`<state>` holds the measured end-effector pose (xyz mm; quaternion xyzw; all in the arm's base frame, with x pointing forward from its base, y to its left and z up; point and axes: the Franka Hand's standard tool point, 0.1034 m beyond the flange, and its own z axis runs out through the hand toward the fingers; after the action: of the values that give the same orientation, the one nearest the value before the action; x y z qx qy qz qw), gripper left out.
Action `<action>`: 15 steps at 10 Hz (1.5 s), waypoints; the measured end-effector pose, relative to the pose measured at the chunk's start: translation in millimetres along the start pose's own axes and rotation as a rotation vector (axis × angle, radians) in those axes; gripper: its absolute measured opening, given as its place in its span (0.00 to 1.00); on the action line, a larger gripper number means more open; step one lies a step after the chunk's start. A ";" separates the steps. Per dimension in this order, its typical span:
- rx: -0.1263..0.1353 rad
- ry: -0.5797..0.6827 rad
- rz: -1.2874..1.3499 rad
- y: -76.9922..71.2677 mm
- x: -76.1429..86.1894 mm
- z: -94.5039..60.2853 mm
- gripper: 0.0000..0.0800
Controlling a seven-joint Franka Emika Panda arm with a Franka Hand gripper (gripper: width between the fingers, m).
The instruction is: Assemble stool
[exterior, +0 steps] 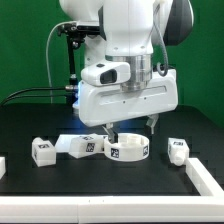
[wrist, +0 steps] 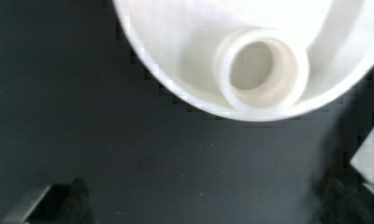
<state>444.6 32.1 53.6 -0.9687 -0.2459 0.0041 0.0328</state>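
Wrist view shows the tool (wrist: 210,200) wide open beside the seat (wrist: 175,50); it should first move across toward its rim.

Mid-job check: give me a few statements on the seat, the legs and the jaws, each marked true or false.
1. The gripper hangs beside the seat, jaws open. True.
2. The jaws grip a leg. False: nothing is between them.
3. A loose leg lies at the exterior view's right of the seat. True.
4. A leg stands fitted in the seat. False: the socket that the wrist view shows is empty.
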 end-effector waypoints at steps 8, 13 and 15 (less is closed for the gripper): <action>-0.012 0.000 -0.262 20.7 -22.4 9.7 0.81; 0.001 -0.032 -0.308 23.7 -38.4 37.6 0.81; 0.002 -0.036 -0.300 25.3 -40.3 41.8 0.81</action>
<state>420.2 -6.7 9.9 -0.9208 -0.3887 0.0164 0.0294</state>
